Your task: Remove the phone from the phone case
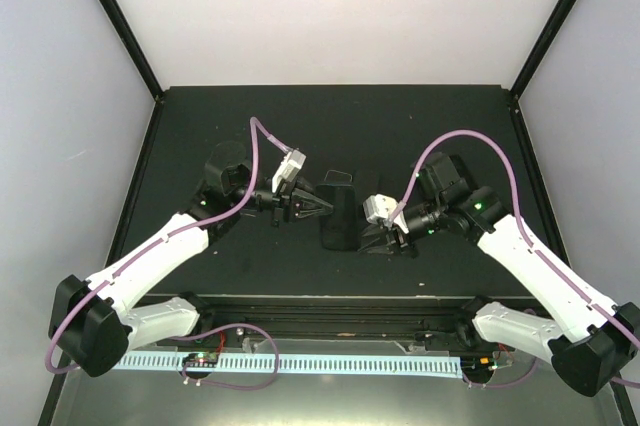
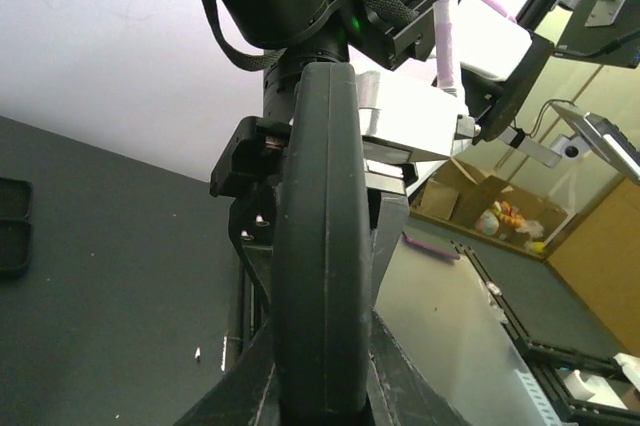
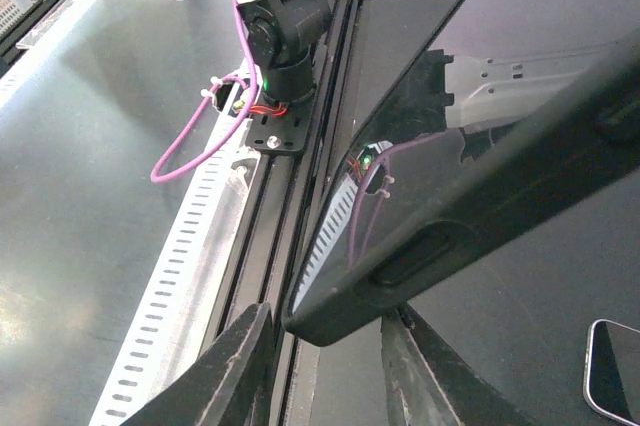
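Phone case point(image 1: 338, 218) sits mid-desk point(image 1: 430, 116) between the two arms, tilted up on edge, with the phone point(image 3: 520, 56) and its glossy screen showing in it. Left gripper point(image 1: 318, 208) is clamped on the case's left edge. Right gripper point(image 3: 325, 341) straddles a lower corner; can't tell if the fingers actually bite. A flat dark slab point(image 3: 612, 368) with a pale rim lies on the desk nearby.

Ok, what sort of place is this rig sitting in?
Probably a lab or workshop test cell: a black table boxed in by plain white walls, a slotted cable duct along its near edge, and a cardboard box beyond.
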